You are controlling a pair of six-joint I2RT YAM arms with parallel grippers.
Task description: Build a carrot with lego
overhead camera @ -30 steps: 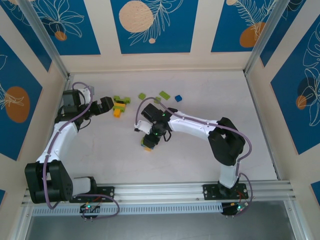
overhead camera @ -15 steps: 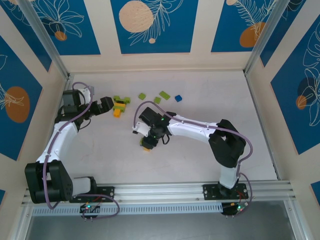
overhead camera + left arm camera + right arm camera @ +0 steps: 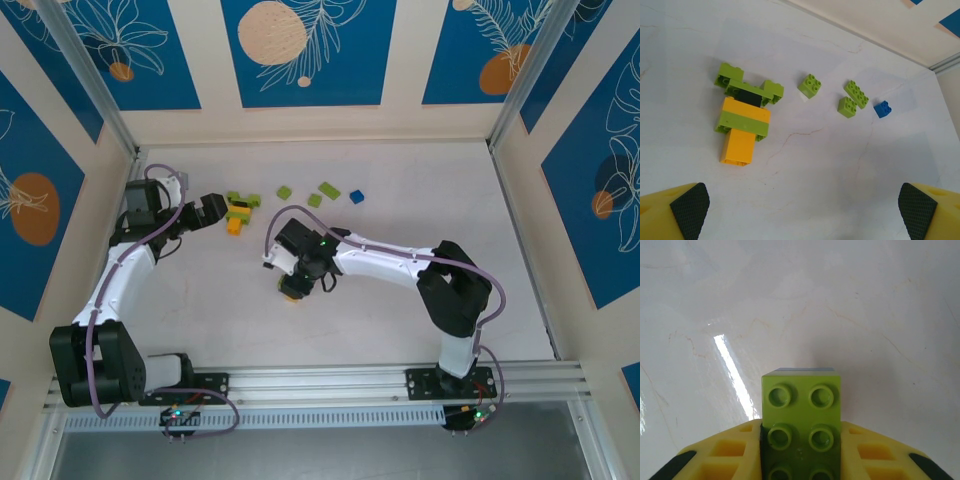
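- Could lose the lime green brick point(image 3: 801, 410) in transit. Gripped by its near end alone, far studs jutting past the yellow fingers point(image 3: 725, 455), so easily levered loose or skewed by a knock against the counter point(image 3: 880, 315).
- Could mis-seat on the half-built carrot point(image 3: 742, 122), lying flat toward the far left of the counter and well apart from the right end effector point(image 3: 293, 287). Coming in tilted or off the stud grid, more likely to shove the whole build than to click on.
- Could clash with the left end effector point(image 3: 803, 210), parked just beside the carrot, if brought in from that same side.
- Could scatter the loose lime green bricks point(image 3: 846, 106) and the blue brick point(image 3: 882, 109), resting to the right of the carrot, with a low sweeping approach.
- Right end effector: pressed against both sides of the lime green brick, pinching it with the studs toward the wrist camera. Held over bare counter near the middle; touching the surface or not, cannot tell. A bluish sliver at the brick's far edge, too little to name.
- Left end effector: spread wide, nothing between the pads point(image 3: 689, 207), touching nothing, looking down on the carrot and the loose pieces.
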